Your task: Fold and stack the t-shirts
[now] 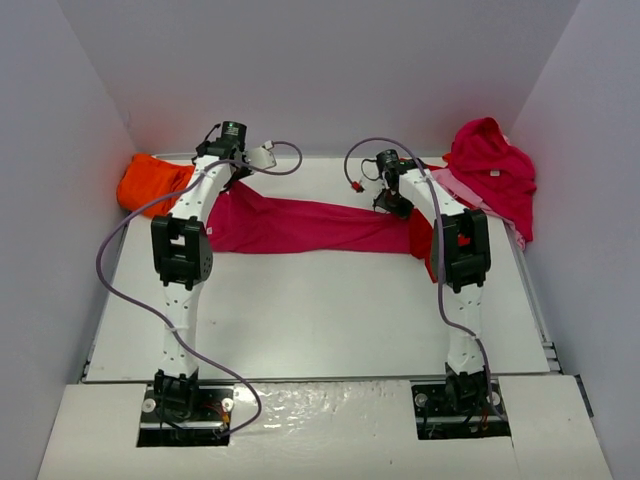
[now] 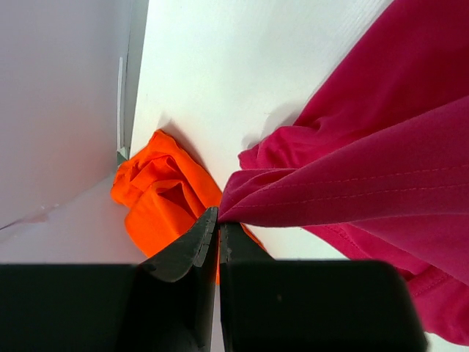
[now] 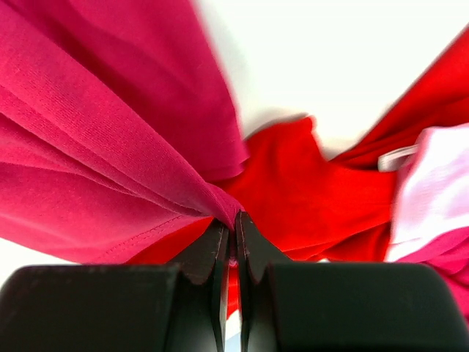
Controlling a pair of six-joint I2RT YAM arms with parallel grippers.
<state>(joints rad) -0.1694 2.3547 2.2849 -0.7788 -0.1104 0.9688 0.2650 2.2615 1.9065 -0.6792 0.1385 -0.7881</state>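
Note:
A crimson t-shirt (image 1: 300,225) is stretched across the far half of the table between my two grippers. My left gripper (image 1: 233,183) is shut on its left end; in the left wrist view (image 2: 218,217) the fabric (image 2: 366,176) runs off to the right from the pinched tips. My right gripper (image 1: 398,203) is shut on its right end; the right wrist view (image 3: 233,220) shows the crimson cloth (image 3: 88,147) gathered at the tips. A red shirt (image 3: 315,191) lies under the right gripper.
An orange shirt (image 1: 150,180) is bunched in the far left corner, also in the left wrist view (image 2: 157,191). A heap of crimson, red and pink shirts (image 1: 492,170) sits in the far right corner. White walls enclose the table (image 1: 320,320) on three sides.

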